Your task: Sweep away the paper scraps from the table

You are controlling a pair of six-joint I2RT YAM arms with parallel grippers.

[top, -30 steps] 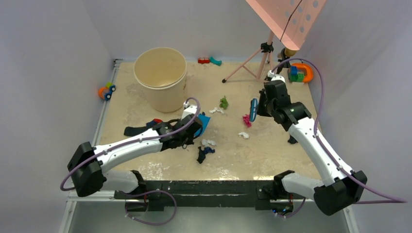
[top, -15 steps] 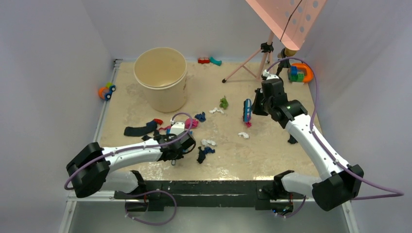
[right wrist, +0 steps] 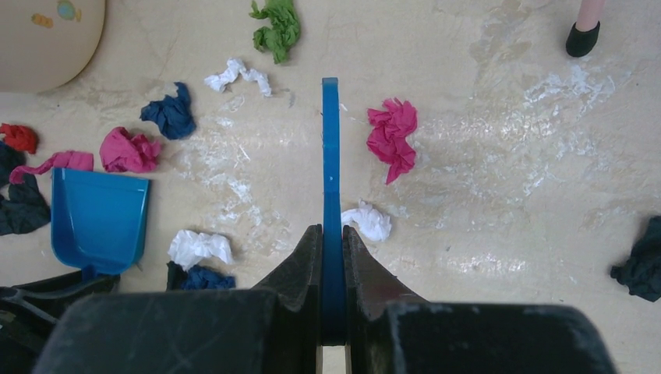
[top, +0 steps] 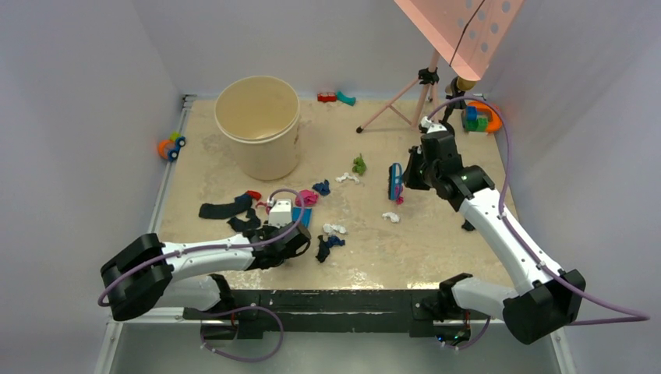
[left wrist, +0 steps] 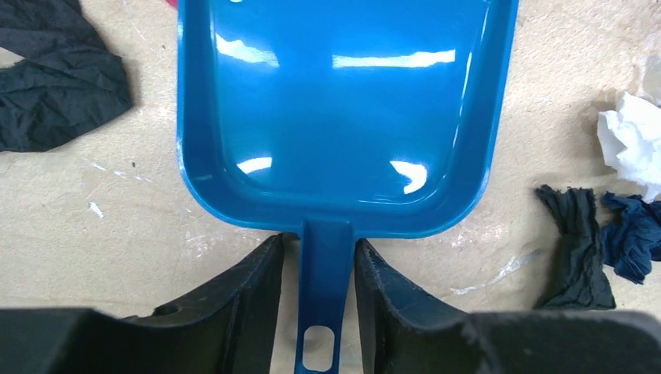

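Observation:
My left gripper (left wrist: 319, 257) is closing on the handle of a blue dustpan (left wrist: 343, 101), which lies flat on the table (top: 436, 249); it also shows in the top view (top: 302, 214). My right gripper (right wrist: 331, 234) is shut on a blue hand brush (right wrist: 330, 156), held edge-on above the table. Paper scraps lie scattered around it: magenta (right wrist: 392, 136) and white (right wrist: 368, 220) right of the brush, and green (right wrist: 277, 27), white (right wrist: 238, 75), dark blue (right wrist: 169, 113) and pink (right wrist: 127, 150) to its left. White (left wrist: 630, 136), black (left wrist: 575, 245) and dark blue (left wrist: 633, 241) wads lie right of the dustpan.
A beige bucket (top: 259, 125) stands at the back left. A pink tripod stand (top: 405, 97) is at the back. Plastic toys lie at the back edge (top: 335, 97), back right (top: 479, 117) and left edge (top: 171, 146). Black paper (top: 226, 209) lies left of the dustpan.
My left arm has drawn back toward the near edge with the dustpan, which now lies flat facing the pink and blue wads. My right gripper and brush shifted a little left.

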